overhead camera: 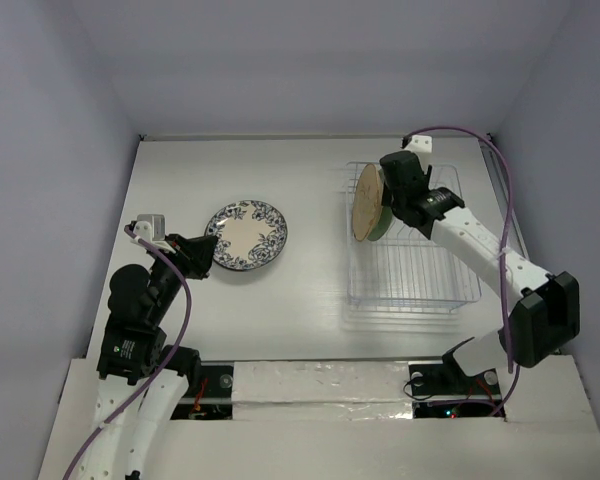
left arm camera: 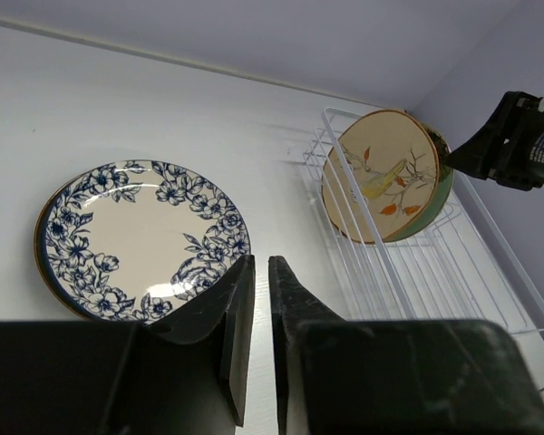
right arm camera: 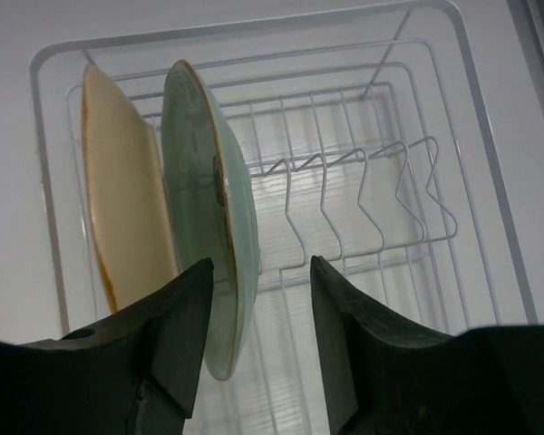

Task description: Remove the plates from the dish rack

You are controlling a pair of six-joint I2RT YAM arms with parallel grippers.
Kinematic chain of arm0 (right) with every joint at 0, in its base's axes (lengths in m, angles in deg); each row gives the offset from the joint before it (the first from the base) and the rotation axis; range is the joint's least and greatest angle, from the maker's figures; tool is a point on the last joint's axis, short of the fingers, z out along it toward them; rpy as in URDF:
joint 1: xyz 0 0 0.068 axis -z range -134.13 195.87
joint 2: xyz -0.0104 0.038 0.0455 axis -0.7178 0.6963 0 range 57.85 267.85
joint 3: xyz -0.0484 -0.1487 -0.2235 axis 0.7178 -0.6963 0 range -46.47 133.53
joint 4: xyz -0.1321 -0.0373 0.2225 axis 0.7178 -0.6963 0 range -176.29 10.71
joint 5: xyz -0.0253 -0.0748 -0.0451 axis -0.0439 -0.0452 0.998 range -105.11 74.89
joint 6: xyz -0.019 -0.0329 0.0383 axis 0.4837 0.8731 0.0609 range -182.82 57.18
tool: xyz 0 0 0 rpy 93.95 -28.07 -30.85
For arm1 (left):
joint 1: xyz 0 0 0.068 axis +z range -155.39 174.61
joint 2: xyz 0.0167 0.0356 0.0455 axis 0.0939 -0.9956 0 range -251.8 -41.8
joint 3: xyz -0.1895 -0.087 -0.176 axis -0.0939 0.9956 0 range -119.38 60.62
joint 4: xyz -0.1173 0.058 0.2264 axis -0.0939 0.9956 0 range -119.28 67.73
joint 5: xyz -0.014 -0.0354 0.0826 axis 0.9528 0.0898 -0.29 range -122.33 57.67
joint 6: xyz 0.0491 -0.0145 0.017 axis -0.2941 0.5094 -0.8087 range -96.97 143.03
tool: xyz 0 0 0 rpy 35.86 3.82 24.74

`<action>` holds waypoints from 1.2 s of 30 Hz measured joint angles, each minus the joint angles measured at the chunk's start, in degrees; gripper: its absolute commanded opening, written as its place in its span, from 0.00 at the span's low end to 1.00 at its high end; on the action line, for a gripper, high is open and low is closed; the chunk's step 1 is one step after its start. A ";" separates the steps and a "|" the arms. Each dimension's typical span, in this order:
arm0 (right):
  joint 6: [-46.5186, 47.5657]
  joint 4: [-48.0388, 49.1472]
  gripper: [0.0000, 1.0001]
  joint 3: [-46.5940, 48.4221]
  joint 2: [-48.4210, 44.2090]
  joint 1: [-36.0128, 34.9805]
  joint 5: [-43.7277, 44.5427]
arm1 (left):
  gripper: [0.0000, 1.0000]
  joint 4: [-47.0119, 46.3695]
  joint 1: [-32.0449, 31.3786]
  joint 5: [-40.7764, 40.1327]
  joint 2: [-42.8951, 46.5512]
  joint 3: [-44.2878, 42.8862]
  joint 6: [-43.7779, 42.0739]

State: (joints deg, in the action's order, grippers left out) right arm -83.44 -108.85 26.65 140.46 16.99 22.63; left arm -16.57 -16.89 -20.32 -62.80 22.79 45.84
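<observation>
The white wire dish rack [overhead camera: 412, 285] stands at the right. The tan leaf plate [overhead camera: 364, 200] and the pale green plate [overhead camera: 380, 228] stand upright at its far end. My right gripper [overhead camera: 382, 208] is open and straddles the top rim of the green plate [right arm camera: 199, 172]. That rim lies nearer the left finger, and the tan plate [right arm camera: 118, 190] is just left of it. The white plate with the blue rim [overhead camera: 246, 235] lies flat on the table, with a darker rim showing beneath it. My left gripper [overhead camera: 208, 250] is shut and empty beside it. The teal and red plates are not visible as such.
The rack's near tines [right arm camera: 372, 199] hold nothing. The left wrist view shows the blue-rimmed plate [left arm camera: 140, 240], the tan plate [left arm camera: 385, 181] in the rack [left arm camera: 471, 281] and the left gripper [left arm camera: 261, 265]. Walls close the table at left, back and right.
</observation>
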 measured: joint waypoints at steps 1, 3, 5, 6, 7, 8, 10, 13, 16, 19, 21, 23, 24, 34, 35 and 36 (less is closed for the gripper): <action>0.13 0.15 0.50 0.00 0.50 0.37 -0.02 | 0.11 0.00 0.00 -0.02 0.00 -0.02 0.00; 0.28 0.48 0.46 0.00 1.75 0.96 -0.04 | 0.12 0.00 0.00 0.00 0.00 -0.02 0.00; 0.52 0.66 0.39 0.00 3.54 1.53 -0.09 | 0.14 0.00 0.00 0.00 0.00 0.00 0.00; 0.74 0.66 0.39 0.00 4.44 1.60 -0.09 | 0.15 0.00 0.00 0.00 0.00 0.00 0.00; 0.81 0.68 0.36 0.00 5.11 1.70 -0.17 | 0.16 0.00 0.00 0.00 0.00 0.00 0.00; 1.05 0.79 0.26 0.00 5.77 1.84 -0.28 | 0.16 0.00 0.00 0.00 0.00 -0.02 0.00; 1.49 1.22 0.15 0.04 6.29 1.86 -0.72 | 0.17 0.00 0.00 0.00 0.02 0.00 0.00; 2.27 0.83 0.02 1.03 6.27 1.66 -1.07 | 0.18 0.00 0.00 0.00 0.02 0.00 -0.02; 2.97 -0.68 0.00 1.79 6.23 1.86 -1.09 | 0.18 0.00 0.00 0.00 0.02 0.00 0.00; 4.44 -3.04 0.00 3.13 5.33 1.86 -1.36 | 0.19 0.00 0.00 0.02 0.02 -0.02 0.00; 5.33 -5.09 0.00 4.61 3.96 1.86 -1.44 | 0.19 0.00 0.07 0.04 0.02 0.00 0.00; 6.45 -7.13 0.00 6.80 2.19 1.86 -1.22 | 0.19 0.00 0.37 0.04 0.02 0.00 0.00; 7.17 -7.98 0.00 7.91 1.18 1.86 -0.85 | 0.19 0.00 0.39 0.04 0.02 0.00 0.00; 8.92 -10.73 0.00 15.37 -9.03 0.09 2.80 | 0.23 0.00 0.39 0.11 0.02 0.00 0.00; 8.66 -10.78 0.00 15.37 -10.27 -0.94 2.78 | 0.23 -0.02 0.46 0.17 0.02 0.00 0.00; 8.37 -10.73 0.00 15.34 -11.41 -2.47 2.67 | 0.24 0.00 0.72 0.22 0.02 0.00 0.00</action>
State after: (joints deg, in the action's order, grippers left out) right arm -75.07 -119.59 41.99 129.05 14.52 25.29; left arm -16.57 -16.17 -20.10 -62.77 22.79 45.84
